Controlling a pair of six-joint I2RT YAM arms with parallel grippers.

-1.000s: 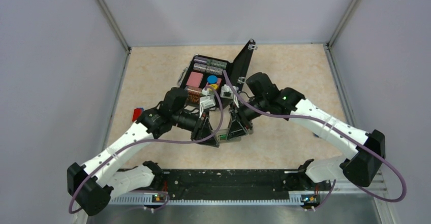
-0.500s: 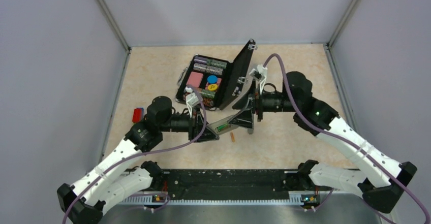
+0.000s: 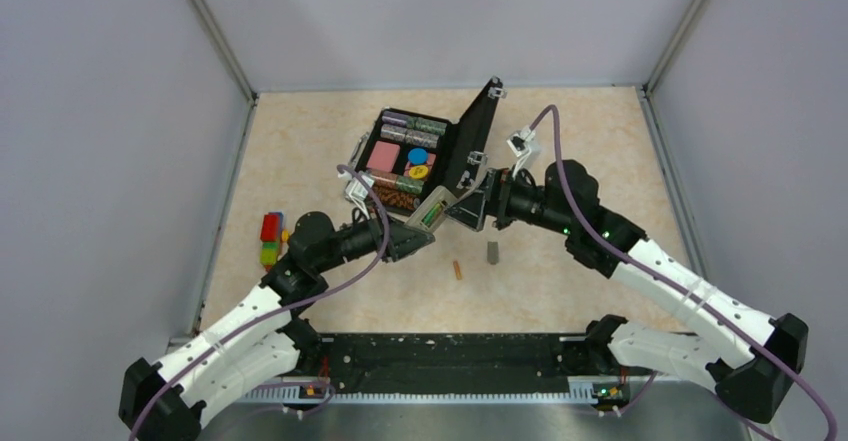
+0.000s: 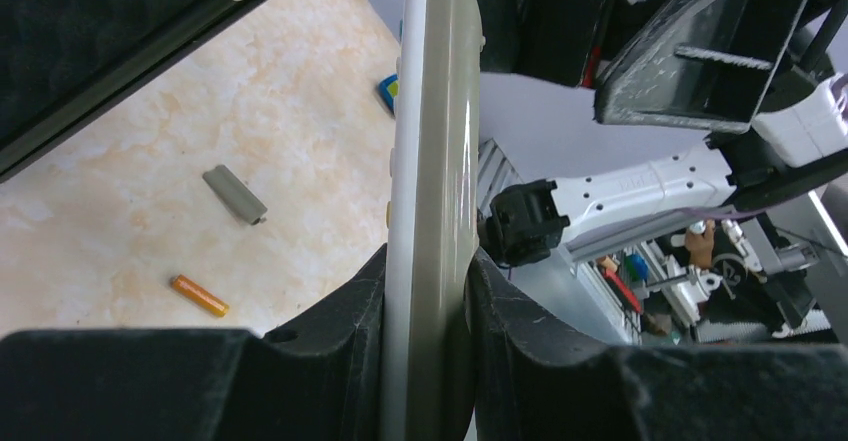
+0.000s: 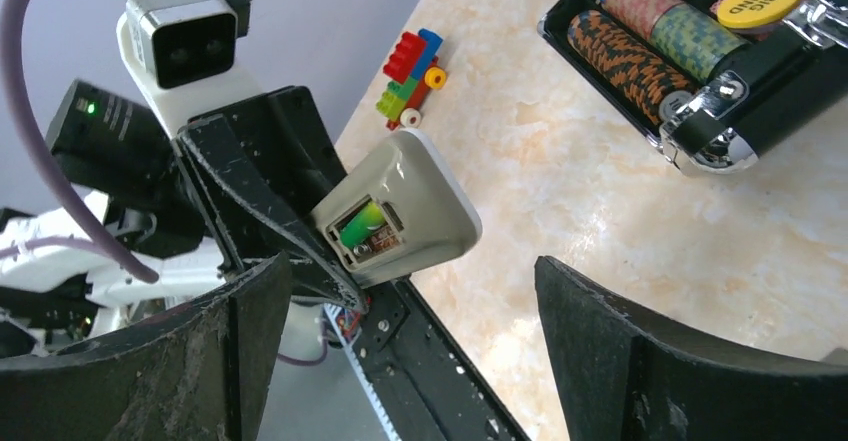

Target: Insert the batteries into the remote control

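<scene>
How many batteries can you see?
2. A green battery sits inside the remote, which the left tool holds. An orange battery lies on the table near a grey piece. More could be hidden.

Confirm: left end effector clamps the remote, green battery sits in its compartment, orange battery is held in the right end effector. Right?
One error. The orange battery is not in the right end effector, which is open and empty; it lies on the table, as the left wrist view shows. The rest holds: the left end effector clamps the remote, with the green battery in its compartment.
</scene>
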